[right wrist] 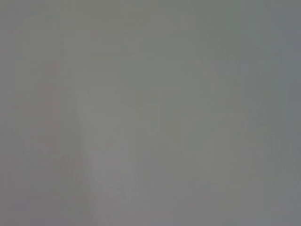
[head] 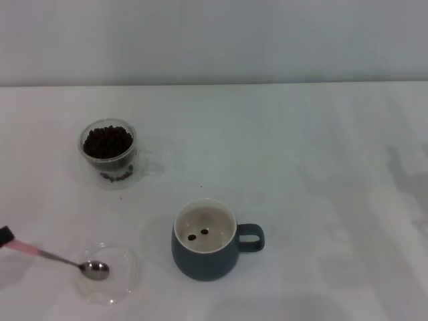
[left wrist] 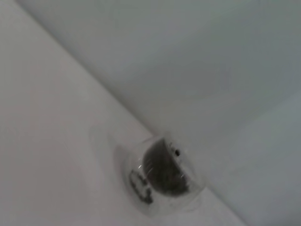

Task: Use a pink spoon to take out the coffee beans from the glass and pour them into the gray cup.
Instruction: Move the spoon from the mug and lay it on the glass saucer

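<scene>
The pink spoon (head: 57,258) has its long axis running from the head view's left edge toward the centre, its metal bowl held above a flat clear glass dish (head: 127,277) on the tabletop (head: 321,200). At the handle's outer end a dark bit of the left tool (head: 5,235) shows — it clasps the handle. The glass (head: 110,152), heaped with coffee beans (head: 107,141), stands farther back, well apart; the gray cup (head: 205,249), holding 2 beans, sits to the dish's right. The left arm is nearer — the right tool is out of sight.
</scene>
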Controlling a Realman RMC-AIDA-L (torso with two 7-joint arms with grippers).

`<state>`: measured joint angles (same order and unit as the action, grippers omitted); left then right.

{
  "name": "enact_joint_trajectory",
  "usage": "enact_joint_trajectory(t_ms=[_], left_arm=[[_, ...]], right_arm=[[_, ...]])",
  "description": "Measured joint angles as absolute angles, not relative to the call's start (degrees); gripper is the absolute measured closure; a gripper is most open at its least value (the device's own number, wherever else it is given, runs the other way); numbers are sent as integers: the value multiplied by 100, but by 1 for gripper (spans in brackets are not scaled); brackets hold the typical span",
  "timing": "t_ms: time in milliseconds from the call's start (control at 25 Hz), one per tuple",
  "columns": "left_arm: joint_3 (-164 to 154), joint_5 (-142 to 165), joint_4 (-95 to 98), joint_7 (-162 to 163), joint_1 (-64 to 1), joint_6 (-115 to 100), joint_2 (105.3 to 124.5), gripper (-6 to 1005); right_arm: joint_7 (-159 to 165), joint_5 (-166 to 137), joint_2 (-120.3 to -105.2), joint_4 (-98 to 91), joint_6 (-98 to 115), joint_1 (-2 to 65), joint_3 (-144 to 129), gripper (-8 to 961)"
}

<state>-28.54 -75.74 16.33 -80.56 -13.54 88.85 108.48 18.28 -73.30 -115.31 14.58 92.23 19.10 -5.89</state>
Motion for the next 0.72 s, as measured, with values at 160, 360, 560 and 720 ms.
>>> enact_joint_trajectory(t_ms=[160, 360, 560, 720], left_arm=[[-2856, -7352, 1666, -8021, -1488, 8702, 10901, 766], [-2864, -7104, 1668, -8025, -1622, 8563, 10977, 751], [-2865, -6889, 1675, -8088, -1735, 8525, 11073, 737], [-2865, -6701, 1687, -8177, -1806, 8466, 11130, 725]], right_arm=[[1828, -7330, -11531, 1460, 9231, 1884, -588, 188], [1828, -7330, -11531, 1468, 9232, 1881, -589, 188], [1828, -7330, -11531, 1476, 9242, 1881, -589, 187], [1842, -7339, -11531, 1477, 9247, 1880, -588, 187]])
